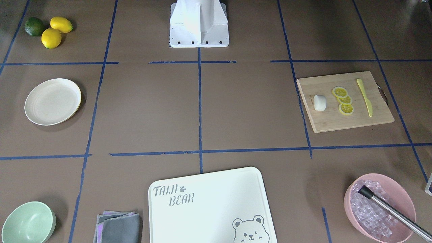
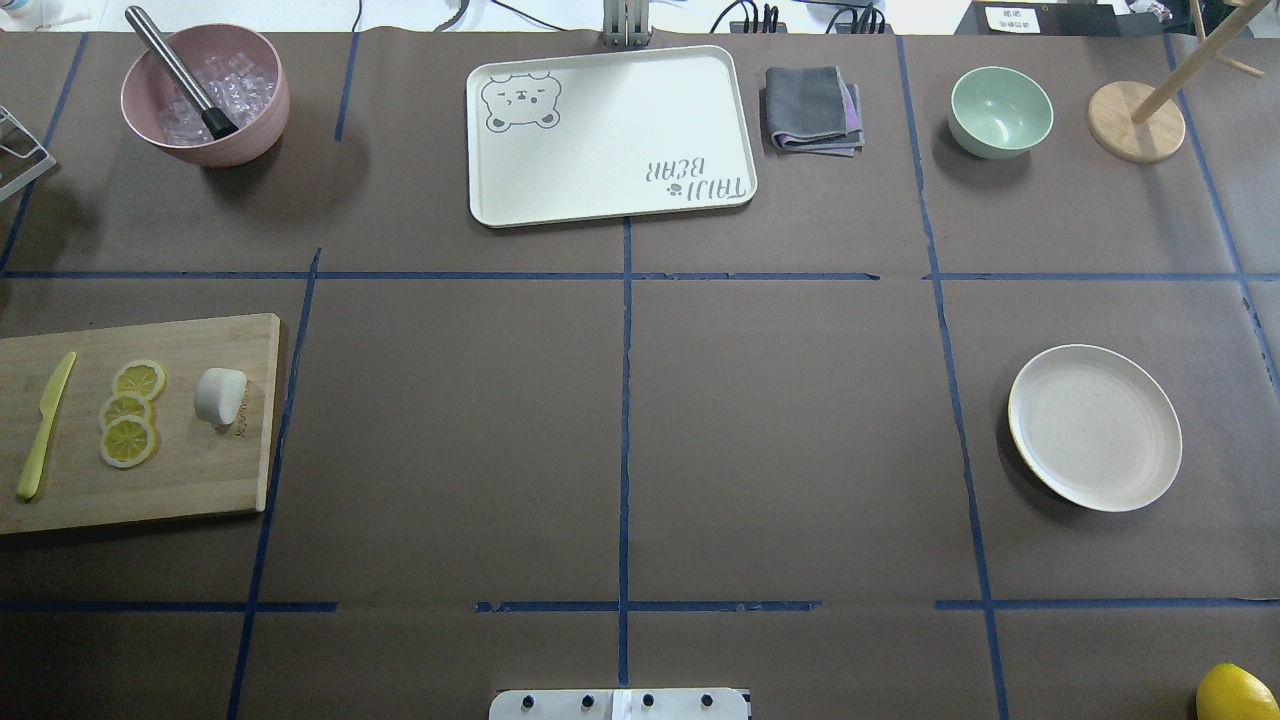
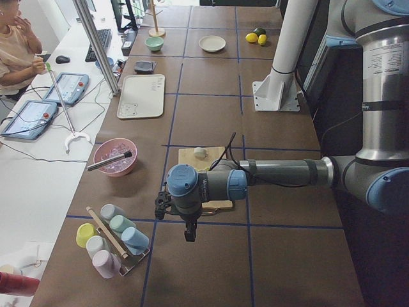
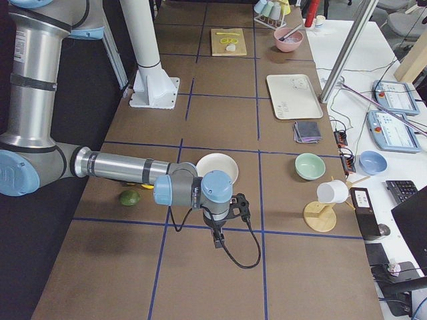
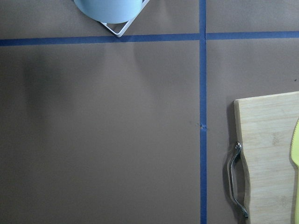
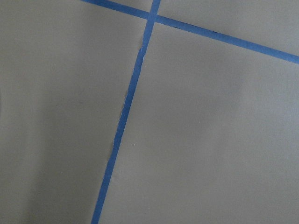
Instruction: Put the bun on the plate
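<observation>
Left hand (image 3: 189, 234) hangs over the brown surface (image 2: 780, 450) off the handle end of the wooden board (image 2: 200, 470). Right hand (image 4: 217, 240) hangs near the plate (image 2: 1095, 427). Whether either is clenched or released cannot be told. The board lies on the robot's left side, the plate well apart on its right. The bun (image 2: 220, 395) sits on the board, just beside three lemon slices (image 2: 128, 440).

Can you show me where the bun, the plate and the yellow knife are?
bun (image 2: 220, 395), overhead view, on the middle of its rounded top.
plate (image 2: 1095, 428), overhead view, on its bare middle.
yellow knife (image 2: 46, 425), overhead view, about halfway along it.
</observation>
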Tool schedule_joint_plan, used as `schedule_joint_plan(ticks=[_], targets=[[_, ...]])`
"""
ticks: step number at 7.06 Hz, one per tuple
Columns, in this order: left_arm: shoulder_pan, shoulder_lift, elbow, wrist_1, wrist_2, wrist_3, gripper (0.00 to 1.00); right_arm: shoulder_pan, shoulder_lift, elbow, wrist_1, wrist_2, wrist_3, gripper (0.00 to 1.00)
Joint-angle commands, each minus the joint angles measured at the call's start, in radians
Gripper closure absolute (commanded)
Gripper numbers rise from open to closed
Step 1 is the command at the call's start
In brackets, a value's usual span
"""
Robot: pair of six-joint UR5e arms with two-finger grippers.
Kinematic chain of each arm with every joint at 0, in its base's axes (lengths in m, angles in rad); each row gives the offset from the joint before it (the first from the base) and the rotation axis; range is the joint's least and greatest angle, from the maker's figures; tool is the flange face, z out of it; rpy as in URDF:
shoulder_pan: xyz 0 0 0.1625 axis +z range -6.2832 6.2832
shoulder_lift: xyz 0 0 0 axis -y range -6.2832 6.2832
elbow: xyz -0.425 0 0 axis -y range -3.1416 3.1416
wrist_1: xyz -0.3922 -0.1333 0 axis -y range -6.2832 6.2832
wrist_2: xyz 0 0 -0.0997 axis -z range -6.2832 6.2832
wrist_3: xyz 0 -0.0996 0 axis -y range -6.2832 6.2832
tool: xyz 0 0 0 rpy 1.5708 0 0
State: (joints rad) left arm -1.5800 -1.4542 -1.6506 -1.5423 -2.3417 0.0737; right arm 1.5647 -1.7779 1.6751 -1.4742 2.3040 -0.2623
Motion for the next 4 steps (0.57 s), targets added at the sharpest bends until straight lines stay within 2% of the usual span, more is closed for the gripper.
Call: schedule_joint_plan(ticks=[1,3,4], targets=[[0.000,0.000,-0.002,0.001,0.001,0.000,0.00,0.000,0.003,0.000,0.000,0.002,0.003,0.00],[0.002,-0.002,0.000,0.002,0.001,-0.002,0.00,-0.003,0.068,0.014,-0.012,0.035,0.030,0.00],[0.002,-0.002,-0.002,0.002,-0.001,-0.003,0.00,-0.015,0.083,0.023,0.021,0.057,0.117,0.00]])
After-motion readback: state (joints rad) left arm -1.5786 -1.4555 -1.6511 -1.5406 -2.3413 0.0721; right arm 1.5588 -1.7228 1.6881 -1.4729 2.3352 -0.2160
